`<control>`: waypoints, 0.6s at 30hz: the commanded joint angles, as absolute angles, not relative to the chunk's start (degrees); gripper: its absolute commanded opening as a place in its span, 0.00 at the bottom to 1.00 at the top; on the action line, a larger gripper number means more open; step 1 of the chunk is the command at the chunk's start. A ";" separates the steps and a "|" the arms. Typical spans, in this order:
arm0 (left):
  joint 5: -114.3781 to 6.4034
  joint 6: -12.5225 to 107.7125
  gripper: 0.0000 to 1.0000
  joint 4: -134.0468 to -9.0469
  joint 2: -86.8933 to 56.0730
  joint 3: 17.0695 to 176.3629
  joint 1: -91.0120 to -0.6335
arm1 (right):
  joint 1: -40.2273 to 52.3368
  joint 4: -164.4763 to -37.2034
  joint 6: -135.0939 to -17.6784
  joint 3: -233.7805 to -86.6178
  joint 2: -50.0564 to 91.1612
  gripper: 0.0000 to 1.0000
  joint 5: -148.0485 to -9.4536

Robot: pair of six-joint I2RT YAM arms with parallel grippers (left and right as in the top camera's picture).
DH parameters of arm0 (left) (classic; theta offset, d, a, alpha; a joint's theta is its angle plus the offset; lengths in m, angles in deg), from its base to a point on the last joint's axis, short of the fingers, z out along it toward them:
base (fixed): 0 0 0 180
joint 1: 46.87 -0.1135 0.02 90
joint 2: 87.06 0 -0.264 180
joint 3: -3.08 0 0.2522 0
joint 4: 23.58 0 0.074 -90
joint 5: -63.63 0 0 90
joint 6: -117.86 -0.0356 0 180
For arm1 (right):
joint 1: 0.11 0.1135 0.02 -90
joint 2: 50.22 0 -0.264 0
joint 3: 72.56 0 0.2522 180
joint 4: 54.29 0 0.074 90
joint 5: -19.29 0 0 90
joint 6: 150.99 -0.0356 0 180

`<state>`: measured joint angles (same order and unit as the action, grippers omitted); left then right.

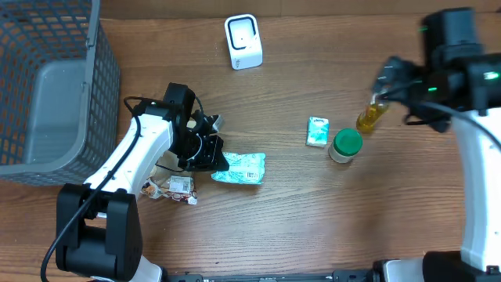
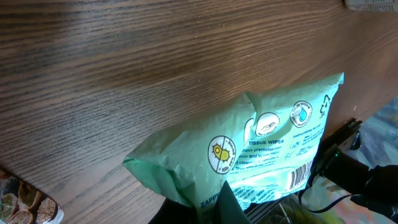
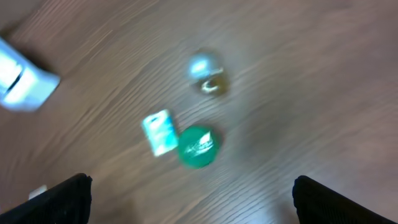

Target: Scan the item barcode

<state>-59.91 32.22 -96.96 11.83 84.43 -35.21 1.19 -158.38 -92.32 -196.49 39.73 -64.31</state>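
Note:
My left gripper (image 1: 213, 160) is shut on the edge of a pale green tissue-wipes pack (image 1: 239, 167) that is held up above the wooden table. In the left wrist view the pack (image 2: 267, 143) fills the lower middle, its barcode (image 2: 303, 175) faces up at the right, and the gripper (image 2: 214, 208) pinches its near end. The white scanner (image 1: 243, 41) stands at the far edge of the table, apart from the pack. My right gripper (image 1: 390, 78) hovers high at the right. In its blurred wrist view the right gripper (image 3: 193, 199) is open and holds nothing.
A grey mesh basket (image 1: 47, 86) takes up the far left corner. Snack packets (image 1: 174, 188) lie beside my left arm. Below my right gripper are a small green packet (image 1: 317, 131), a green-lidded jar (image 1: 345, 145) and a yellow oil bottle (image 1: 371, 116).

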 commanded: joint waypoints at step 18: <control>-57.44 36.98 0.04 -95.56 10.70 85.26 -34.82 | -13.47 -159.47 -92.49 -196.62 39.25 1.00 -64.34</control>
<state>-57.13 35.50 -95.60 11.83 84.43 -35.21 -13.26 -159.60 -92.30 -196.49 39.73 -64.40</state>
